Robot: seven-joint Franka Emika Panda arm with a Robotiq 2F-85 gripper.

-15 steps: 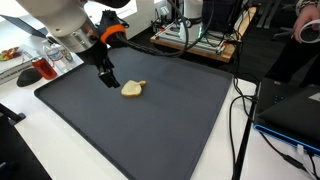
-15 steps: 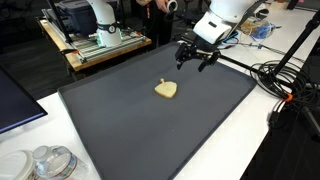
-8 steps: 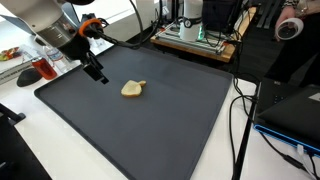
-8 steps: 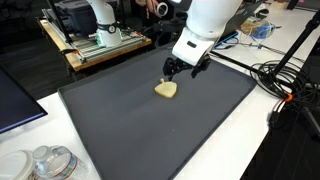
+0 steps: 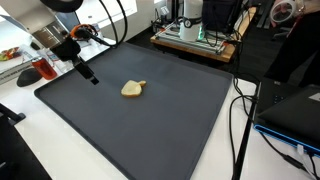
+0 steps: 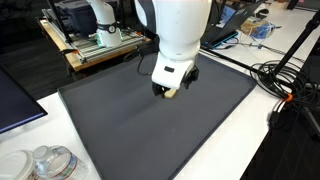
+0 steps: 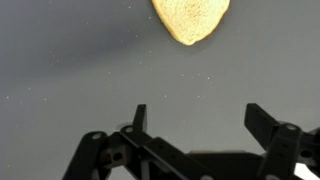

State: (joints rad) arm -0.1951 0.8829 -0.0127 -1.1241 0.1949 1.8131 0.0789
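Observation:
A small pale-yellow, heart-shaped piece of food (image 5: 133, 89) lies on the dark grey mat (image 5: 150, 120). In the wrist view it shows at the top edge (image 7: 190, 18), ahead of my open, empty fingers (image 7: 195, 118). My gripper (image 5: 88, 74) hangs well above the mat, to the side of the piece and apart from it. In an exterior view the white arm and gripper (image 6: 172, 82) stand in front of the piece, which only peeks out (image 6: 172, 93).
A red can and other items (image 5: 40, 68) stand on the white table beside the mat. A wooden cart with equipment (image 5: 195, 38) is behind. Cables (image 6: 285, 85) run along the mat's edge. Clear jars (image 6: 45, 162) sit at a corner.
The arm has swung across the mat, carrying the open gripper away from the yellow piece toward the mat's edge near the red can. The piece has not moved.

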